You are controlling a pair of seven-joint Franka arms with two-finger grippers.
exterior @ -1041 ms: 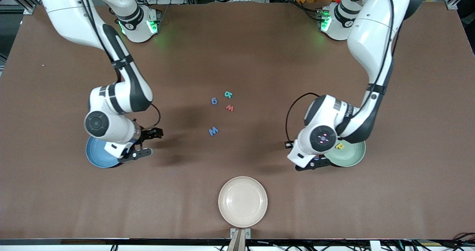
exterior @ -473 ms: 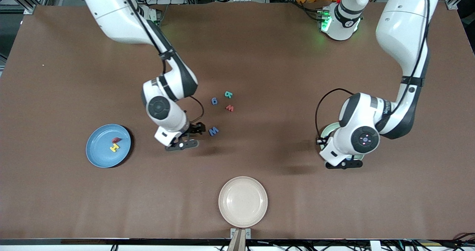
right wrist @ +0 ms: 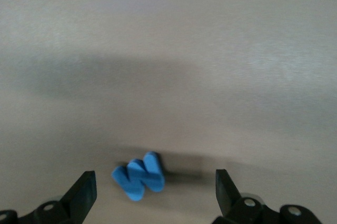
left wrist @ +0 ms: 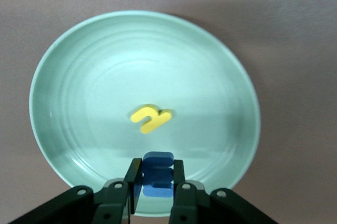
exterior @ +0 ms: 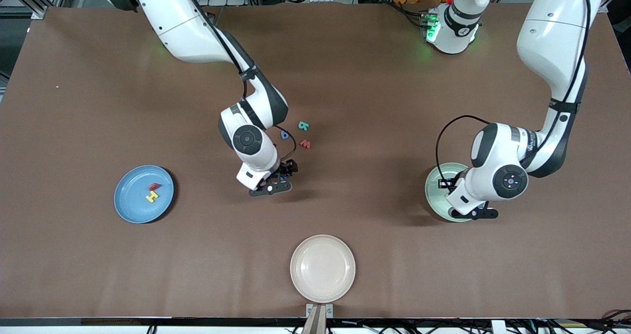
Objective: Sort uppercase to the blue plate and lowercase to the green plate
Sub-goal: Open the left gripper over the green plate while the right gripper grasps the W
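Two sorts are under way at once. The left end effector [left wrist: 156, 192] hangs over the green plate [exterior: 434, 193], its fingers clamped on a small blue m [left wrist: 157, 174], so this step looks like the drop-off of a lowercase letter. What it calls for next, I'd say, is simply parting the fingers so the m falls inside the rim, clear of the yellow h [left wrist: 150, 119] already lying near the plate's middle.

The right end effector [right wrist: 155, 192] sits low above the middle of the counter [exterior: 98, 250] with its fingers spread wide, straddling the blue M [right wrist: 139, 176], which lies flat on the counter between them. That arm seems about to pick: it needs to settle lower, close on the thin foam piece, and carry it to the blue plate [exterior: 129, 205].

The blue plate, toward the right arm's end of the counter, holds a yellow H [exterior: 152, 196] and a red Q [exterior: 155, 186], touching or nearly so. The green plate, toward the left arm's end, holds only the h so far. A beige plate [exterior: 322, 289] by the counter's edge nearest the front camera is empty.

Loose near the counter's middle lie a teal R [exterior: 303, 125], a red w [exterior: 305, 144] and a blue g [exterior: 284, 135], the g partly hidden by the right arm's cable. The R belongs on blue; the w and g on green.
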